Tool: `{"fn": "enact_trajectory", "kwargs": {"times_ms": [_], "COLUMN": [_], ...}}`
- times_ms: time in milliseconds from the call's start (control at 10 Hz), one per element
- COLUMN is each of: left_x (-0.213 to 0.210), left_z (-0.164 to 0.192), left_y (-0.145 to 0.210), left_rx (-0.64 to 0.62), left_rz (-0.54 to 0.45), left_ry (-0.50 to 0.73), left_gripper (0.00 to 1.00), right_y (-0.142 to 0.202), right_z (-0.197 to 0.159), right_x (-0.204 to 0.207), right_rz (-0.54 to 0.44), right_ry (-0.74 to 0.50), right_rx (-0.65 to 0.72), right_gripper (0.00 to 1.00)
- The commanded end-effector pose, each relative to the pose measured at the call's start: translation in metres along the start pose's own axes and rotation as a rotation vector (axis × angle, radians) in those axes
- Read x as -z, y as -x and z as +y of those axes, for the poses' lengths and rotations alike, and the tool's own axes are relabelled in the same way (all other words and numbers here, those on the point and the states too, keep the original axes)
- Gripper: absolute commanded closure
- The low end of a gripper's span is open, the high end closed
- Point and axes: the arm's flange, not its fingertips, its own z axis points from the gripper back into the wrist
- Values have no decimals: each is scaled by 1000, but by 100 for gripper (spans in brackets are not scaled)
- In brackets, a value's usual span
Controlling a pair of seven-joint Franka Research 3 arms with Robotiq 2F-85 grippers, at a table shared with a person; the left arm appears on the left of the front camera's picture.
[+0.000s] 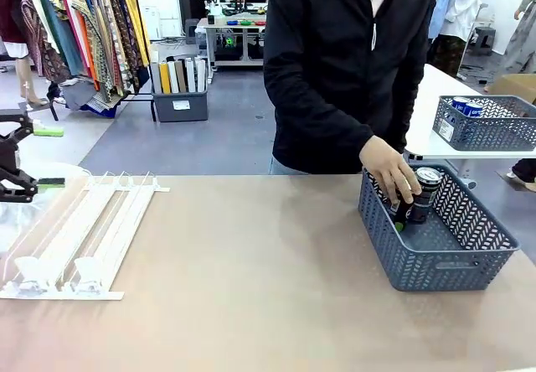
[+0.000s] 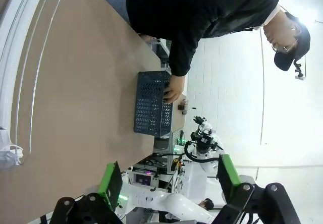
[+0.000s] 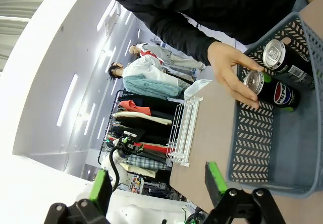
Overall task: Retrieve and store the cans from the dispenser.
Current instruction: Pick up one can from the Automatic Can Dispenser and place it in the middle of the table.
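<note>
Bench (image 1: pixel 251 288): dispenser (image 1: pixel 79 238) left, no cans in it. Two cans (image 1: pixel 421 194) upright in basket (image 1: pixel 435 263) right, person's hand (image 1: pixel 389 169) on one. Left hand (image 2: pixel 169 181) and right hand (image 3: pixel 157 183) both spread, holding nothing.

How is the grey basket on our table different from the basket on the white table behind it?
The near basket sits on the brown table; the far basket sits on a white table. The near basket holds two dark cans, one under a person's hand; the far basket holds blue cans and bears a white label on its end wall. Both are grey plastic with a patterned, perforated wall.
</note>
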Motion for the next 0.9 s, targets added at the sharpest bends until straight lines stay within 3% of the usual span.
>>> {"fn": "enact_trajectory", "kwargs": {"times_ms": [0, 800], "left_x": [-2, -2], "left_z": [-4, -4], "left_y": [1, 1], "left_rx": [-16, -16], "left_rz": [-6, -6], "left_ry": [4, 4], "left_gripper": [0, 0], "right_y": [-2, -2], "right_z": [4, 4], "right_x": [0, 0], "right_rz": [2, 2], "right_ry": [-5, -5], "right_rx": [-6, -6], "right_gripper": [0, 0]}}
